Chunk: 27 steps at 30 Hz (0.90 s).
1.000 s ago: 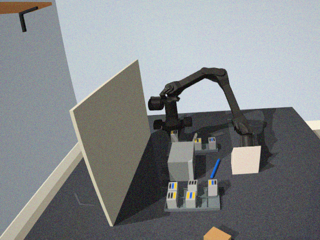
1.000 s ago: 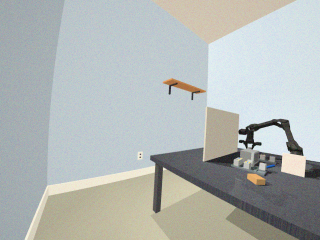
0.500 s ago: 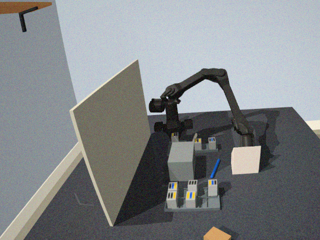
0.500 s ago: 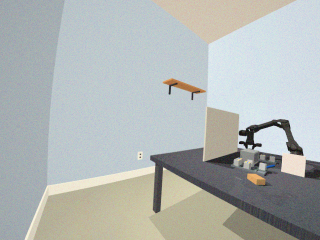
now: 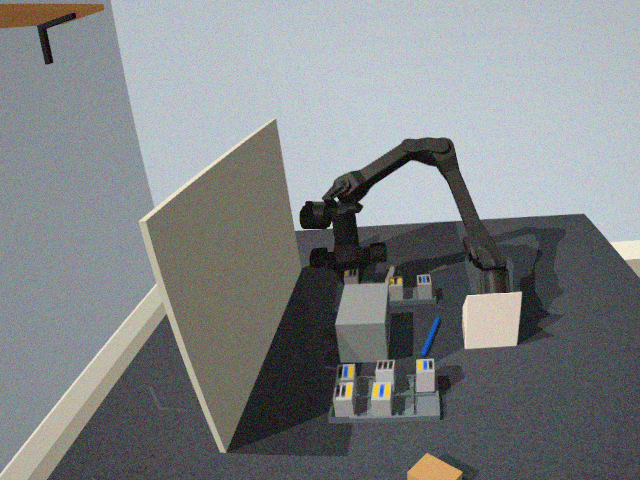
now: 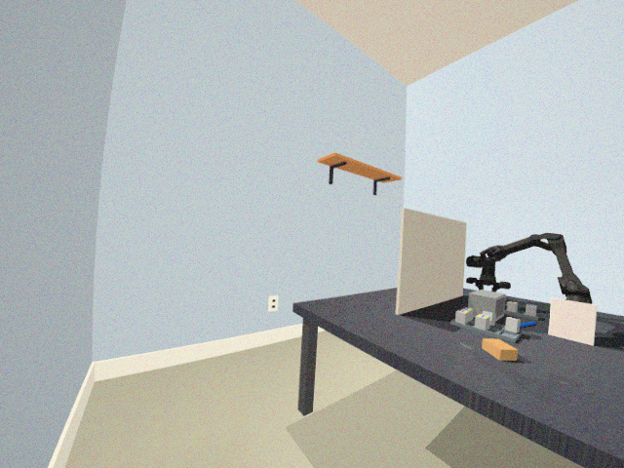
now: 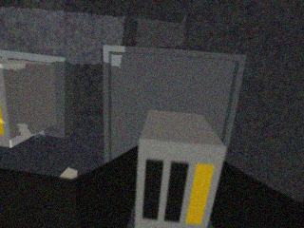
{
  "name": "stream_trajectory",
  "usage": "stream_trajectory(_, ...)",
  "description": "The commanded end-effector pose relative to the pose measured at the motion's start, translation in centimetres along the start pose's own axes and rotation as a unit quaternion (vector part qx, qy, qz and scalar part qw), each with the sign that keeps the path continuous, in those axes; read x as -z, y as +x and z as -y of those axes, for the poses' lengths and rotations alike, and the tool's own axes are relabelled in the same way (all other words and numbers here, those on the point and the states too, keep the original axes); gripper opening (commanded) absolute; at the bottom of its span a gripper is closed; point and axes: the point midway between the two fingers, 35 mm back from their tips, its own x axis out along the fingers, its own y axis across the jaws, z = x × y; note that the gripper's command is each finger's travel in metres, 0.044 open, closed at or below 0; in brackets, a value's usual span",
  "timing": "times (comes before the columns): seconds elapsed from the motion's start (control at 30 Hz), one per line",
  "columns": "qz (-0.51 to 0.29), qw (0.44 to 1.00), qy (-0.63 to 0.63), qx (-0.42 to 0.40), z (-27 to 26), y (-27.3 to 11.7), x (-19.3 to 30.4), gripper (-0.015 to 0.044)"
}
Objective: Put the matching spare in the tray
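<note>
My gripper (image 5: 350,265) (image 6: 487,288) is shut on a grey spare (image 5: 351,276) (image 7: 178,187). In the wrist view the spare's striped face reads black, black, yellow from left to right. It is upright, behind the big grey box in the top view. A flat rimmed grey square (image 7: 171,85) shows beyond it; I cannot tell whether it is the tray or whether the spare touches anything. Two striped spares (image 5: 395,287) (image 5: 423,286) stand in the back rack (image 5: 419,301). Several more stand in the front rack (image 5: 385,418). The mounted unit's code cannot be made out.
The big grey box (image 5: 361,322) (image 6: 487,305) hides the ground just before the held spare. A tall beige panel (image 5: 222,268) (image 6: 432,261) stands to its left. A blue rod (image 5: 431,335), a pale upright block (image 5: 492,320) and an orange block (image 5: 434,469) (image 6: 498,349) are on the table.
</note>
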Motion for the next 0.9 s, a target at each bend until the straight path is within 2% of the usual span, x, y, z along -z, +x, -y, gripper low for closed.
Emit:
stream_trajectory(0.0, 0.002, 1.0, -0.002, 0.001, 0.0, 0.3, -0.1, 0.0)
stream_trajectory(0.47, 0.001, 1.0, -0.002, 0.001, -0.3, 1.4, 0.0, 0.0)
stream_trajectory(0.87, -0.001, 1.0, 0.001, 0.0, -0.3, 1.2, 0.1, 0.0315)
